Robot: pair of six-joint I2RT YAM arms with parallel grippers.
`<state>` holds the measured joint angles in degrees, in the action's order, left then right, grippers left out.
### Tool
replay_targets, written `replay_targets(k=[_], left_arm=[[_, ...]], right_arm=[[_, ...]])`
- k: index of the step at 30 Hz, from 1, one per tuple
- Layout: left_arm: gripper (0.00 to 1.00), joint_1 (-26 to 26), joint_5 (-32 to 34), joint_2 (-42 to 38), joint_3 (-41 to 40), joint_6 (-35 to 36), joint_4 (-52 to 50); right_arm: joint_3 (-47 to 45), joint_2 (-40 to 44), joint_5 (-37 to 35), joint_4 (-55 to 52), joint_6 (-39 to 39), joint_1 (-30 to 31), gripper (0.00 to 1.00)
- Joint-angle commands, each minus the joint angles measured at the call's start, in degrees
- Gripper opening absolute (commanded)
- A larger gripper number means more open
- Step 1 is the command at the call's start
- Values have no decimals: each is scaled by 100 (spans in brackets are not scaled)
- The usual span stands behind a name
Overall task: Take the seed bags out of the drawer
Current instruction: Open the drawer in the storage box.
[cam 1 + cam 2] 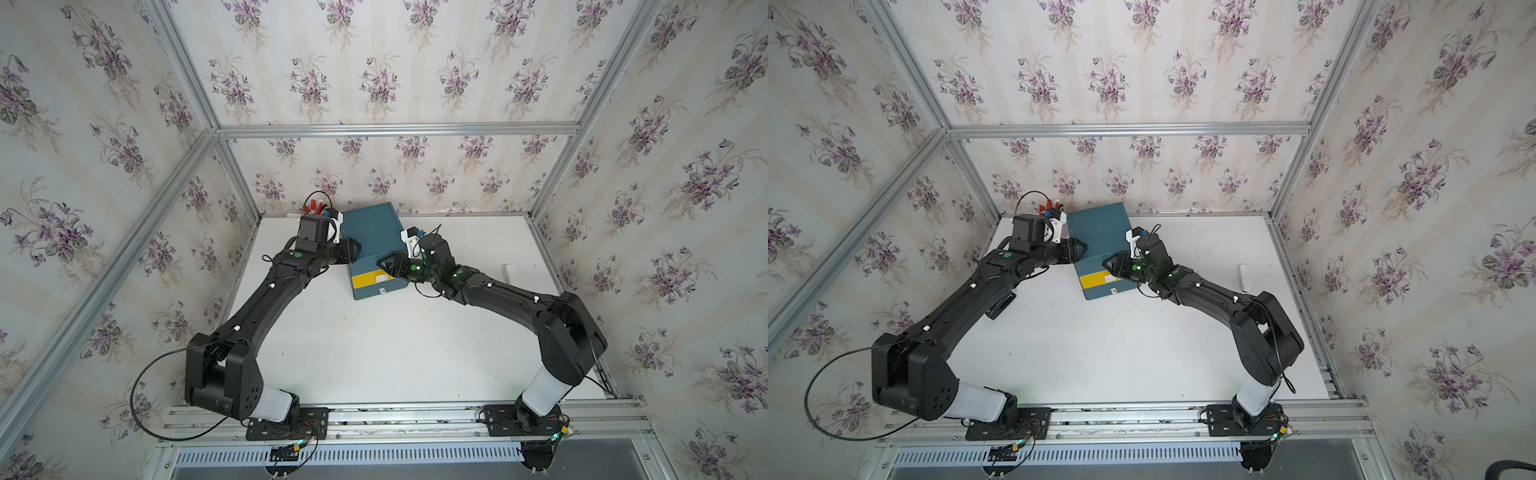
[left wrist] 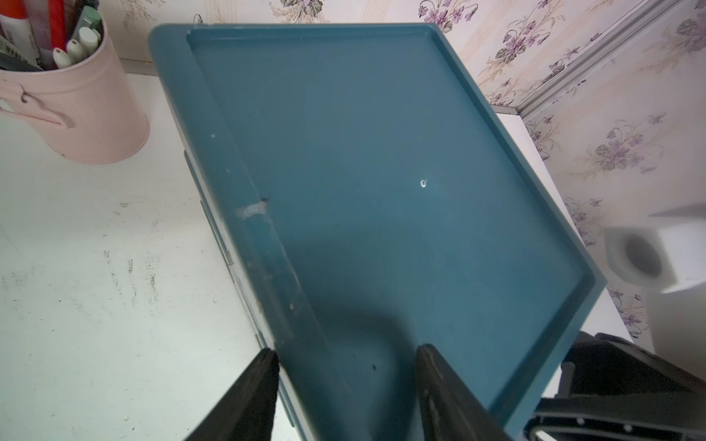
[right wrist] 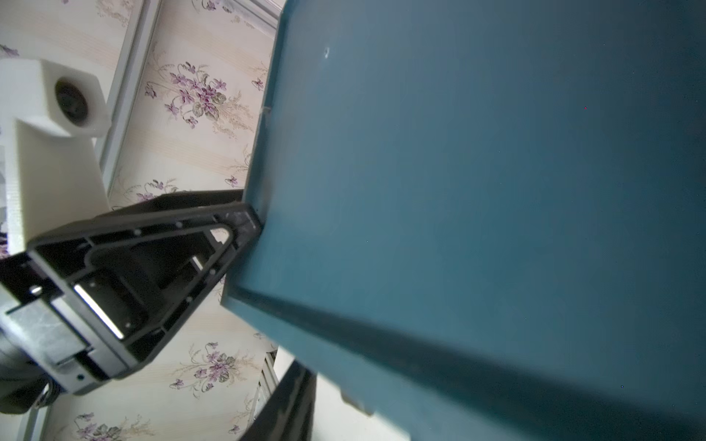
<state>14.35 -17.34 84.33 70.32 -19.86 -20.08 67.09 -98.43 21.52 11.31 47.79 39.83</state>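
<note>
Left wrist view: the left hand [image 2: 344,355] has its fingers [image 2: 259,385] apart, straddling one long edge of the teal cabinet [image 2: 382,172] top and clamping nothing. Keep it there as a brace so the cabinet does not slide on the bench [image 1: 374,353].

In a top view, the right hand [image 1: 385,266] sits at the teal drawer front, just above the yellow one. You cannot tell whether it has closed on anything. Seat the grip fully, then pull straight out and level.

You cannot see the seed bags; presumably they lie inside the shut drawer. The right wrist view shows the cabinet top and the left hand, not the drawer.
</note>
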Motion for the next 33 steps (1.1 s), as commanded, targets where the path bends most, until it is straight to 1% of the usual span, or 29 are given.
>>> replay_targets(k=[1, 11, 13, 24, 33], left_arm=[[60, 17, 3, 18, -19, 231, -656], [60, 15, -29, 37, -9, 248, -672], [61, 15, -11, 22, -9, 250, -682], [61, 16, 123, -96, -19, 292, -811], [61, 15, 153, -75, 4, 246, -840]], right_arm=[[98, -57, -81, 123, -6, -13, 37], [76, -14, -114, 4, 20, -20, 5], [37, 20, -83, -30, 28, -20, 1], [-438, 509, 321, -410, -48, 32, 0], [-762, 1154, 574, -1389, -425, 113, 0]])
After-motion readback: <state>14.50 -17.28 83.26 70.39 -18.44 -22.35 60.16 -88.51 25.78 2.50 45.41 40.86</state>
